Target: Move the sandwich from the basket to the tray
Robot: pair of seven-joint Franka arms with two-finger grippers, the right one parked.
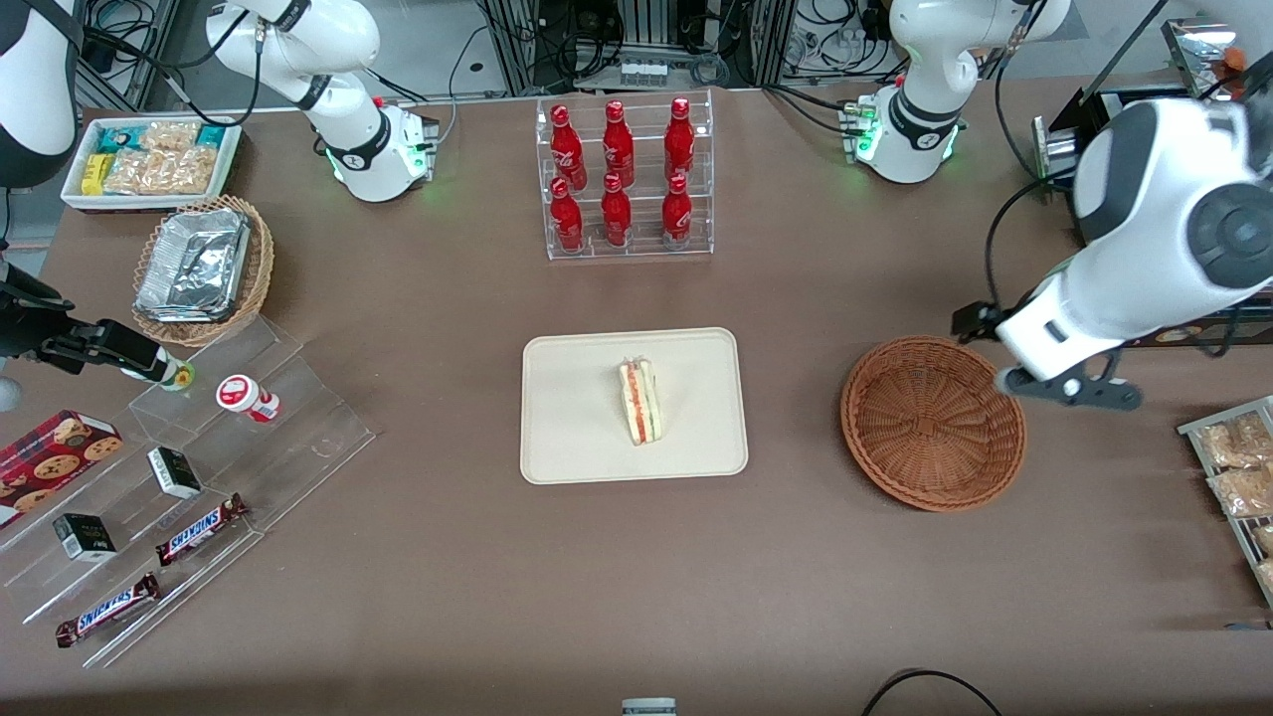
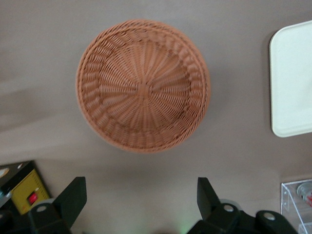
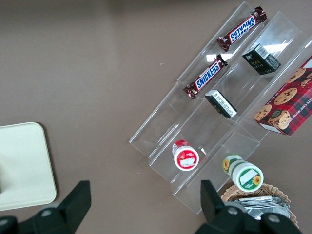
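Note:
The sandwich (image 1: 641, 401), a pale wedge with a red-orange filling stripe, lies on its side near the middle of the cream-beige tray (image 1: 567, 438). The reddish-brown wicker basket (image 1: 933, 423) sits beside the tray toward the working arm's end of the table, with nothing in it. My left gripper (image 1: 1069, 390) hangs above the table at the basket's rim, on the side away from the tray. In the left wrist view the gripper (image 2: 141, 183) is open with only bare table between its fingers. That view also holds the whole basket (image 2: 142, 85) and an edge of the tray (image 2: 292, 78).
A clear rack of red bottles (image 1: 625, 179) stands farther from the front camera than the tray. Toward the parked arm's end are a stepped acrylic shelf with Snickers bars (image 1: 199, 527), a foil-filled tan basket (image 1: 204, 268) and a white snack bin (image 1: 149, 159). Snack packets (image 1: 1238, 467) lie near the basket.

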